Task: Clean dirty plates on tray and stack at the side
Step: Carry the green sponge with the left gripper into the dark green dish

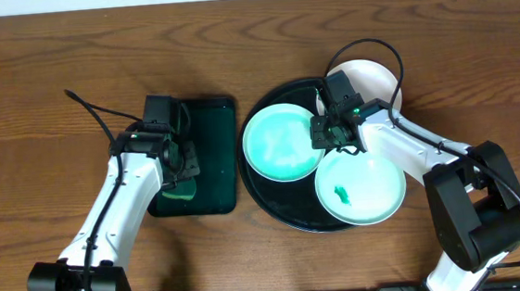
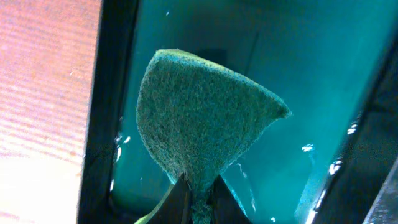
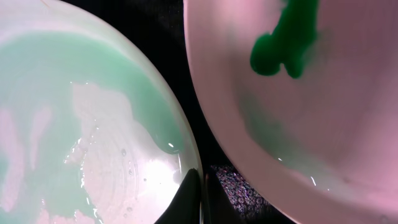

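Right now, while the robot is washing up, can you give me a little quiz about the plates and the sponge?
1. How many plates sit on the black tray?
2. True or false: the left gripper is pinching the green sponge.
3. Which plate has the dark green blob? A) the white plate B) the mint plate nearer the robot C) the mint plate beside the sponge

Key: 1) three 2) true 3) B

Green-blobbed plate (image 3: 323,130) right, black tray (image 3: 158,31) between — mint-smeared plate (image 3: 87,137) left, jaws pinching rim.
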Available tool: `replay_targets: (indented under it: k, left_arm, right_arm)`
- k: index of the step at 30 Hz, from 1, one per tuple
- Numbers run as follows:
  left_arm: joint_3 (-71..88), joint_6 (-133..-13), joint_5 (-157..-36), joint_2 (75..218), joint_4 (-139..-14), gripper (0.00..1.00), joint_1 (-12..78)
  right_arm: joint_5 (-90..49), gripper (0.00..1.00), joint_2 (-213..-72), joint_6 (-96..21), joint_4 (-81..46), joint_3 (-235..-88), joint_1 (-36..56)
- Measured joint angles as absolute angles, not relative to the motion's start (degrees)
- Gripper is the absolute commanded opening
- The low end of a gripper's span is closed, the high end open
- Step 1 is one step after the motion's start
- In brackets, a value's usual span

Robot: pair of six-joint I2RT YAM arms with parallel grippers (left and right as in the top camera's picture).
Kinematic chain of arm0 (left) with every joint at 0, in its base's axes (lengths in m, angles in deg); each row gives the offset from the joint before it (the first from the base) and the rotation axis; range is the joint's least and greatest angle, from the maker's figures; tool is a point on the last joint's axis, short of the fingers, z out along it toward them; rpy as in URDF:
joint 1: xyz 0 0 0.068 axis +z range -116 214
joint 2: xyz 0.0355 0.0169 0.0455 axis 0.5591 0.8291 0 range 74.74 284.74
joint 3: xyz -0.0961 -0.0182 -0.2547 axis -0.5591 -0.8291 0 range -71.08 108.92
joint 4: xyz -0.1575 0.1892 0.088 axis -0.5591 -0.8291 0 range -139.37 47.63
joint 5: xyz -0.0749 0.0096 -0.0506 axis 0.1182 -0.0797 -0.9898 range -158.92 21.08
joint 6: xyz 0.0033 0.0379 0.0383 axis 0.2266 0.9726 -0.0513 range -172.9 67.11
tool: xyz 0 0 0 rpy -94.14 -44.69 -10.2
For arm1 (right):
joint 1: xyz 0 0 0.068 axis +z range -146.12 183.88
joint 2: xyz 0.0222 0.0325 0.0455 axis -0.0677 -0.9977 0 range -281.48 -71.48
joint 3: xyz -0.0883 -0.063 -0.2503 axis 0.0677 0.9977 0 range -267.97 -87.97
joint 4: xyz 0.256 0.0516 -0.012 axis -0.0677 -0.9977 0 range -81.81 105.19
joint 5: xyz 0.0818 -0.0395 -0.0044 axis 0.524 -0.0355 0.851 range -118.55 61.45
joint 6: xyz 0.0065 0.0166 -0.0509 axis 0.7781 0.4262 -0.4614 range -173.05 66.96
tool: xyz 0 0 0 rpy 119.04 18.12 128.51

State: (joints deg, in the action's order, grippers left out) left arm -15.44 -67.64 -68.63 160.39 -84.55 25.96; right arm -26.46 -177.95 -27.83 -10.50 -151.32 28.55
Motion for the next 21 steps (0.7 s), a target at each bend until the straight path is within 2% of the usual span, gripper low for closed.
replay_targets:
  k: [14,21]
  left_arm:
    - [-23.0,-67.4,-69.0,160.5,-71.0,0.07,26.0]
    - [-24.8,-67.4,-69.0,160.5,-69.4,0.07,26.0]
  right_arm:
    - [-26.5,0.01,-178.0,-27.8,-10.5,-151.3,28.5]
    - [-26.5,0.01,-178.0,-27.8,-10.5,-151.3,28.5]
